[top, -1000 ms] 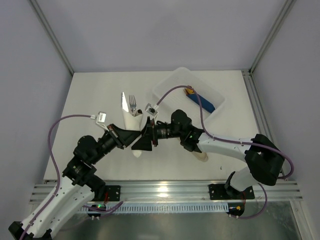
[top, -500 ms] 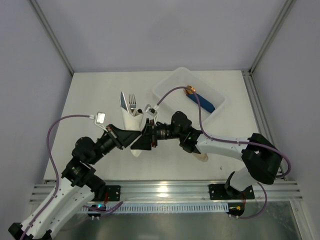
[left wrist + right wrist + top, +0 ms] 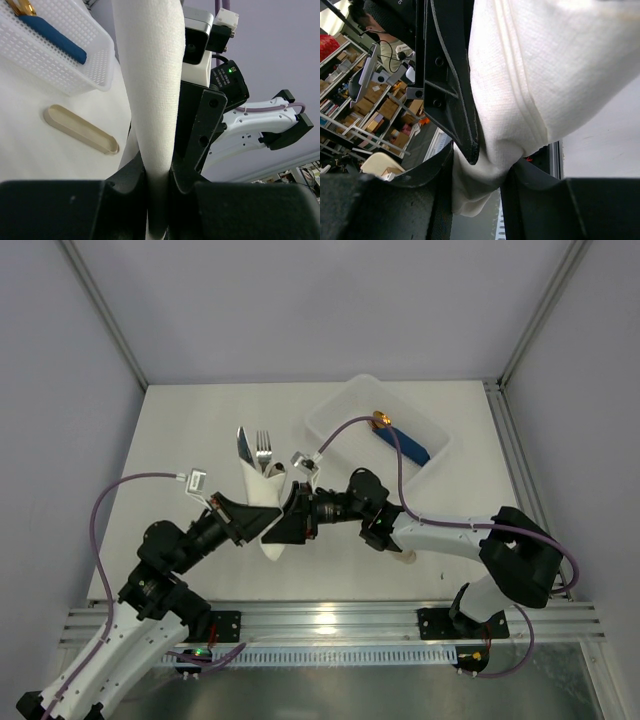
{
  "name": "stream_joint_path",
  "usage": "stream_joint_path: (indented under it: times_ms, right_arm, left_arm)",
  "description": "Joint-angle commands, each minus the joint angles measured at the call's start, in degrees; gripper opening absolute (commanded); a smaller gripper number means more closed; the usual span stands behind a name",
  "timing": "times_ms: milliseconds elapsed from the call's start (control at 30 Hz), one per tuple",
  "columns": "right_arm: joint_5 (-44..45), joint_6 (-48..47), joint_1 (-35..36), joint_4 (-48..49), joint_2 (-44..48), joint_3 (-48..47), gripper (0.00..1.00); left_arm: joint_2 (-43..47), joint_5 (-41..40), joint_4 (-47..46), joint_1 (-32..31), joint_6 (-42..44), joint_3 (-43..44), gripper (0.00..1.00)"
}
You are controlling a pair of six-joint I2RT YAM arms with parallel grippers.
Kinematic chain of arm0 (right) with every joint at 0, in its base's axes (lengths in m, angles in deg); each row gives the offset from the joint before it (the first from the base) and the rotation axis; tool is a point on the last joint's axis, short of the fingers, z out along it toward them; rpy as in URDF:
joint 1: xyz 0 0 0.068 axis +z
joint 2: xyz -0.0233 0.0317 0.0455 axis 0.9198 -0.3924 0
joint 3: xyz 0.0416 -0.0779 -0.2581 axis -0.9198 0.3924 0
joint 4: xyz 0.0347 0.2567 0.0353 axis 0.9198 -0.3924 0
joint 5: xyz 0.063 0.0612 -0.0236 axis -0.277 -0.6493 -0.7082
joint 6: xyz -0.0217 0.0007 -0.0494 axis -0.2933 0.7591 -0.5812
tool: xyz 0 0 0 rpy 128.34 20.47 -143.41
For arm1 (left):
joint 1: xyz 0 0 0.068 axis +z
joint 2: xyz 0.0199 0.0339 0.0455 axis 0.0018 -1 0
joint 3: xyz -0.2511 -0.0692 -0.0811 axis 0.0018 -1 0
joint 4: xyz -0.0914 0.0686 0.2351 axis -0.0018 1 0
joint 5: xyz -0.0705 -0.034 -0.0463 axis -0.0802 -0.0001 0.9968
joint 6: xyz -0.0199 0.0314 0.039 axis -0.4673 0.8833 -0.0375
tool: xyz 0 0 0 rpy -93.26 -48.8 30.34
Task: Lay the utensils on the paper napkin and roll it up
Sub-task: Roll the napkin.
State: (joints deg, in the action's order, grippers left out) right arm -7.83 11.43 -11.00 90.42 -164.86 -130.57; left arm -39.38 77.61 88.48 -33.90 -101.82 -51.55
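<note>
Protruding utensils (image 3: 264, 448), rolled white paper napkin (image 3: 262, 486)

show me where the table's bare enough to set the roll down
Bare table far left, between the left wall and the utensils; a smaller patch between the white tray and the right arm. Crowded mid-table: left gripper and right gripper clamp the paper napkin.

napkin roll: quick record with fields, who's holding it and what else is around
napkin: rolled into a cone around cutlery
cutlery: fork tines and knife tip stick out the wide end
left gripper: shut on napkin
right gripper: shut on napkin, opposite side
tray: holds blue-handled piece
beige sleeve: lies flat near tray
</note>
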Motion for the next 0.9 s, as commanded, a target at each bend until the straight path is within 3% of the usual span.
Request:
stream_joint_path:
  times_ms: [0, 367, 500, 533, 633, 867]
  right_arm:
    - [-3.73, -0.33, 0.26, 10.49, 1.61, -0.15, 0.04]
    - [-1.10, -6.57, 0.35, -2.70, 5.74, -1.73, 0.04]
    - [-2.06, -6.49, 0.44, -6.39, 5.13, -3.22, 0.54]
    - [-2.23, -5.44, 0.44, -6.14, 5.04, -3.23, 0.58]
    - [-3.02, -3.68, 0.44, -5.43, 4.96, -3.14, 0.65]
    - [-2.85, 0.63, 0.35, -1.74, 3.29, -3.49, 0.65]
  left_arm:
    - [0.49, -0.87, 2.08, 0.49, 1.49, 1.50, 0.00]
    - [1.28, -1.31, 3.49, 0.49, 1.93, 2.38, 0.00]
    - [1.72, -1.31, 3.31, 0.49, 1.93, 2.64, 0.00]
    - [1.81, -1.05, 3.31, 0.49, 2.02, 2.73, 0.00]
    - [1.90, -0.79, 3.05, 0.49, 2.11, 2.91, 0.00]
    - [2.42, -0.09, 2.00, 0.49, 1.40, 2.29, 0.00]
